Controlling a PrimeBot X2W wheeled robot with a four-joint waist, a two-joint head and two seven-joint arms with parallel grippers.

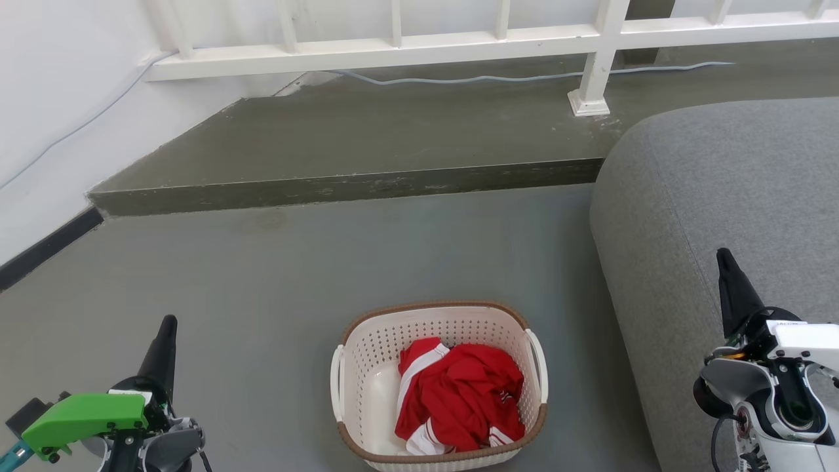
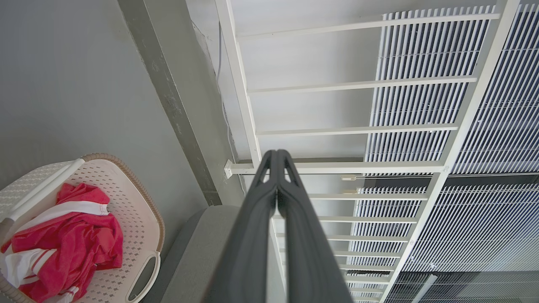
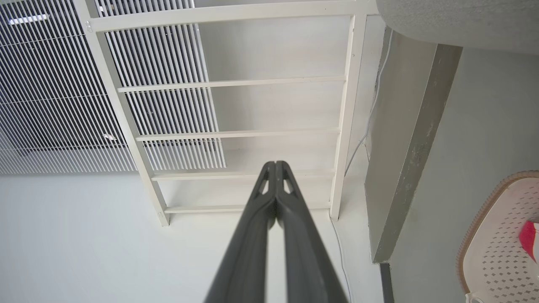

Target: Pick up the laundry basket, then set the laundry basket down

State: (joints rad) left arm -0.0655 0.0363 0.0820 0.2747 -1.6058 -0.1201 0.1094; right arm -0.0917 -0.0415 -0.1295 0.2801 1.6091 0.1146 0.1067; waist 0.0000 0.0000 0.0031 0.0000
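The laundry basket [image 1: 367,387] stands on the grey floor at the bottom centre of the head view, cream-white and perforated, with a brown rim and a white handle on each side. A crumpled red and white garment [image 1: 462,393] lies inside it. The left wrist view catches the basket [image 2: 139,210] at its lower left, and the right wrist view catches the basket [image 3: 497,248] at its lower right. My left gripper [image 1: 167,322] is shut, apart from the basket on its left. My right gripper [image 1: 723,254] is shut, off to the basket's right, over the grey sofa. Both grippers [image 2: 276,152] [image 3: 276,163] hold nothing.
A grey sofa [image 1: 727,196] fills the right side, close to the basket. A raised concrete step [image 1: 354,187] runs across behind the basket, with a white railing [image 1: 393,49] and a loose cable [image 1: 511,78] on it. A white wall [image 1: 59,118] closes the left.
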